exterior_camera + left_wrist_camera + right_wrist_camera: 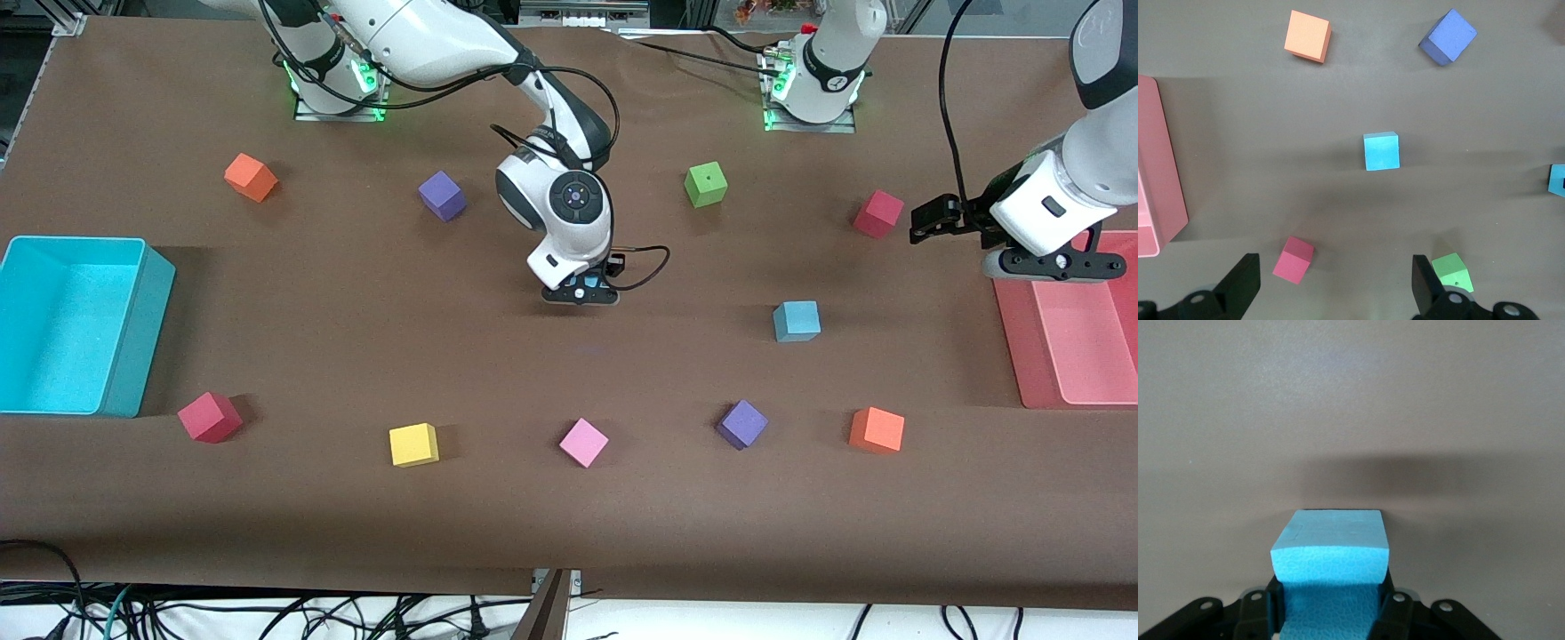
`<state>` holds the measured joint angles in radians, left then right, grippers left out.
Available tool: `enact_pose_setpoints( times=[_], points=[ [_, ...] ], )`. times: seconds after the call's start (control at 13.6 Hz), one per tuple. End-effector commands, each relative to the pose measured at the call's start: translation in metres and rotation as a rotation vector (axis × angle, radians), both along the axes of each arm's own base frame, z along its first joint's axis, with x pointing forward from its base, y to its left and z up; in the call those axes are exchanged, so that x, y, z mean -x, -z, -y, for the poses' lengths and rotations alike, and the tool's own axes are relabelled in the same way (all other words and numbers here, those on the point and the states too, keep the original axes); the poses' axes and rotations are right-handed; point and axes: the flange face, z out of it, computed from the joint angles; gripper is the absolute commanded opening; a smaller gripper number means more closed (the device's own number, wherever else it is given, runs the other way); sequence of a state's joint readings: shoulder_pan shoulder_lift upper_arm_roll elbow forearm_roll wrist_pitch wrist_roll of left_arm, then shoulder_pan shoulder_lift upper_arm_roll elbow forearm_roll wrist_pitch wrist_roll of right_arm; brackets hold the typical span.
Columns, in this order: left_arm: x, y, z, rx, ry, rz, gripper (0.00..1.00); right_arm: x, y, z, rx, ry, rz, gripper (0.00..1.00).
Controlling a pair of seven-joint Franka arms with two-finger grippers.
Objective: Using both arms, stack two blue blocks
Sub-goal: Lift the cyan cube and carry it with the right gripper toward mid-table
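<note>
Over the middle of the tabletop (569,533), the right gripper (582,296) hangs low with its jaws clamped on a blue block (1331,550); the right wrist view shows the block squeezed between both fingers (1395,603) and clear of the cloth below it. The grip appears to be a carry hold, with the block square to the fingers and ready to be set down flat.

The second blue block (797,321) sits free on the tabletop toward the left arm's end, apart from its neighbours: a purple block (742,424) and an orange block (877,430) lie nearer the front edge, and a green block (706,184) and a red block (878,213) lie nearer the base edge.

The left gripper (925,222) waits over the tabletop beside the pink tray (1013,356), jaws wide apart and holding nothing.

Open room: bare cloth runs between the carried block and the resting one, so a direct path looks unobstructed. The resting block stands well inside every edge. The cyan bin (133,356) at the right arm's end is well apart from this work.
</note>
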<state>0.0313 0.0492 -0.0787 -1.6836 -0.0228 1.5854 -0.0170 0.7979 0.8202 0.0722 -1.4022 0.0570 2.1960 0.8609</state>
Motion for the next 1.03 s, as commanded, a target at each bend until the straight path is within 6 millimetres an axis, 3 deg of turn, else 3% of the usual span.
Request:
enact_pose_setpoints(
  times=[0.0, 0.15, 0.29, 0.37, 0.44, 0.66, 0.81, 0.95],
  points=[
    [-0.001, -0.004, -0.003, 0.015, 0.014, -0.007, 1.00, -0.002, 0.002, -0.008, -0.010, 0.007, 0.012, 0.33],
    [-0.001, -0.004, -0.003, 0.015, 0.014, -0.007, 1.00, -0.002, 0.002, -0.007, -0.003, 0.006, 0.016, 0.63],
    [-0.001, -0.003, -0.003, 0.015, 0.014, -0.009, 1.00, -0.004, -0.003, -0.006, -0.001, 0.005, 0.019, 0.76],
    [-0.001, -0.003, -0.003, 0.015, 0.014, -0.009, 1.00, -0.004, -0.004, -0.006, 0.000, 0.005, 0.021, 0.90],
    [-0.001, -0.004, -0.003, 0.015, 0.014, -0.009, 1.00, -0.003, -0.007, -0.007, 0.002, -0.003, 0.031, 0.98],
    [0.000, -0.004, -0.003, 0.015, 0.014, -0.013, 1.00, 0.003, -0.019, -0.015, 0.010, -0.040, 0.071, 0.99],
    [0.000, -0.003, -0.003, 0.014, 0.014, -0.018, 1.00, 0.002, -0.040, -0.016, 0.009, -0.074, 0.115, 0.99],
    [0.001, -0.002, -0.003, 0.014, 0.015, -0.024, 1.00, 0.002, -0.049, -0.016, 0.007, -0.127, 0.128, 0.99]
  ],
)
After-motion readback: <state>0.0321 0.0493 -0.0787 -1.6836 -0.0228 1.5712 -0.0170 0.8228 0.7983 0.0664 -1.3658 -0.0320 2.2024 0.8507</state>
